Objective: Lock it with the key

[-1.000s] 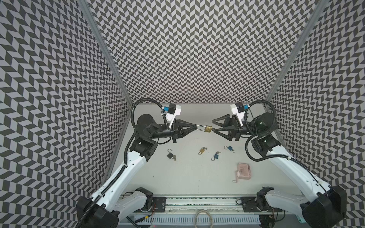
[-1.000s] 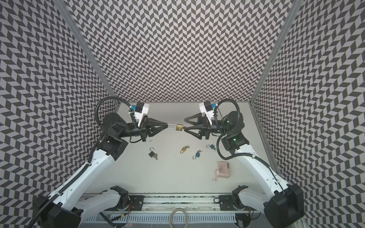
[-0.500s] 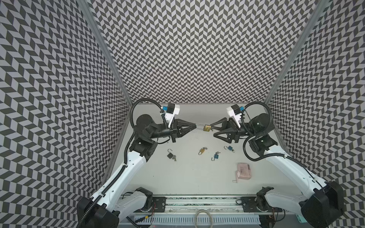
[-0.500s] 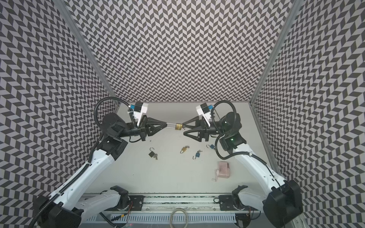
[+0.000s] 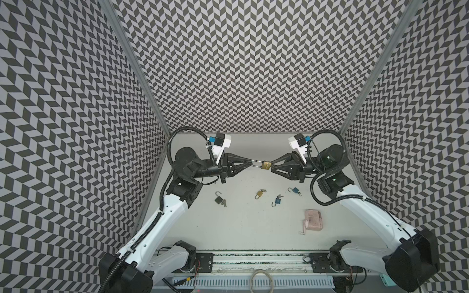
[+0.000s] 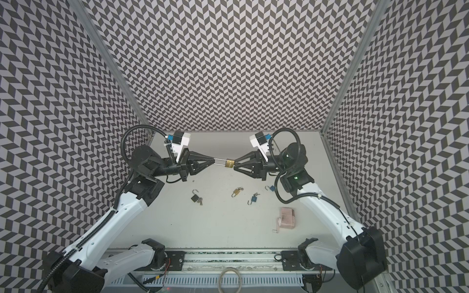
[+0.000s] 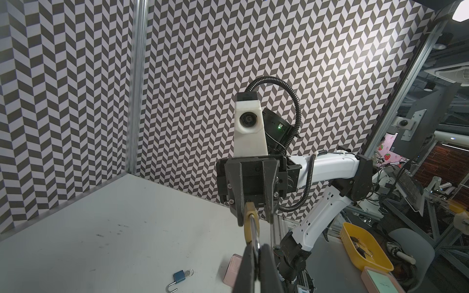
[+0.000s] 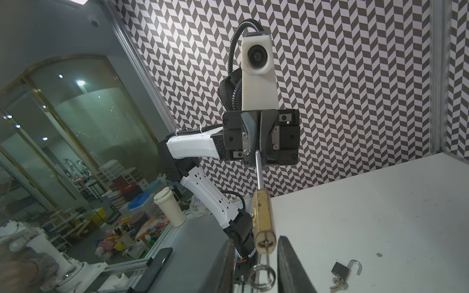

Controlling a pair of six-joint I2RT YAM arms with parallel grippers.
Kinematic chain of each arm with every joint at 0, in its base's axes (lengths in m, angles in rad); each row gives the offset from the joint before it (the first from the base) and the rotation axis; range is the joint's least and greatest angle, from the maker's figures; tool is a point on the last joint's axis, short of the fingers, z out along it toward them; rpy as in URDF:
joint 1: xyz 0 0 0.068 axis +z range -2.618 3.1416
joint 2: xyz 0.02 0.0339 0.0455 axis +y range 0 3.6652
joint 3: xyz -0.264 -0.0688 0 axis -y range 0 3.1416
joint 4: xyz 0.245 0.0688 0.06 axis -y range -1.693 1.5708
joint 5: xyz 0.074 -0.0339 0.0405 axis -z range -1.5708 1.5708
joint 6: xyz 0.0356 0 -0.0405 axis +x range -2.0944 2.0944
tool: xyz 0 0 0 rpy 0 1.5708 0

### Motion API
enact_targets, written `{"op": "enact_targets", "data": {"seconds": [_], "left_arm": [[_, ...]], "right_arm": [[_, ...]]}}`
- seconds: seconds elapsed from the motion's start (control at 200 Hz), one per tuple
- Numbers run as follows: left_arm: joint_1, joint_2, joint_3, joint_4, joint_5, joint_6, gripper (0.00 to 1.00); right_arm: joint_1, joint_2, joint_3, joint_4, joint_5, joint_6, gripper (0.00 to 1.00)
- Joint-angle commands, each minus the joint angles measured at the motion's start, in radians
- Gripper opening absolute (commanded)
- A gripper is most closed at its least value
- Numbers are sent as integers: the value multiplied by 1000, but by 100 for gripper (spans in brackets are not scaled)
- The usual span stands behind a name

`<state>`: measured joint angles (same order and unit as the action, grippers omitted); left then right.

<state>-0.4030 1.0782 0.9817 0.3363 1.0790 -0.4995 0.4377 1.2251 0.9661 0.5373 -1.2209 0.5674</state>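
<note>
Left gripper point(image 5: 251, 160) is clamped tight on the shackle point(image 5: 257, 163), holding the padlock point(image 5: 266, 165) up off the table point(image 5: 241, 228), mid-frame in both top views. Out from there the lock's long axis runs straight left to right across the frame: shackle on the left, brass body, then the keyhole end pointing right, dead at the right gripper point(image 5: 271, 166). That's the arm for the key, it's nose to nose with the lock. In the right wrist view its jaws stand apart, one either side of the lock's base at lower centre of the frame. The key point(image 8: 265, 245) pokes out of the keyhole between them, with its ring point(image 8: 262, 265) dangling below. A gap shows on both sides, so there's no pinch on the key that I can see. My read: the coming move turns on squeezing right on that axis, then twisting about it. Trouble spots: in the top views the fingertips cover the key entirely. The key's head is tiny even up close. And whether the shackle's free leg sits in the body, I can't tell from any view.
</note>
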Motion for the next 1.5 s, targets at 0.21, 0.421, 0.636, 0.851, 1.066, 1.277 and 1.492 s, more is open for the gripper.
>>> {"op": "enact_targets", "data": {"seconds": [0.21,0.421,0.636,0.851,1.066,1.277,1.492], "left_arm": [[23,-27,-8,35,-6,-9,0],[37,-29,-9,39,-7,-15,0],[56,-36,-11,39,-7,-19,0],[78,-46,-13,38,-4,-24,0],[91,-47,-11,37,-9,-29,0],[98,-46,17,-122,-123,61,0],[81,16,62,-354,-373,165,0]], "right_arm": [[6,-17,26,-29,2,-35,10],[5,-24,25,-52,8,-55,0],[0,-40,25,-101,19,-101,0],[-17,-71,2,-143,32,-140,0],[-32,-96,-22,-156,57,-151,0],[-33,-119,-6,-439,369,-341,0],[-33,-113,-66,-608,773,-342,0]]}}
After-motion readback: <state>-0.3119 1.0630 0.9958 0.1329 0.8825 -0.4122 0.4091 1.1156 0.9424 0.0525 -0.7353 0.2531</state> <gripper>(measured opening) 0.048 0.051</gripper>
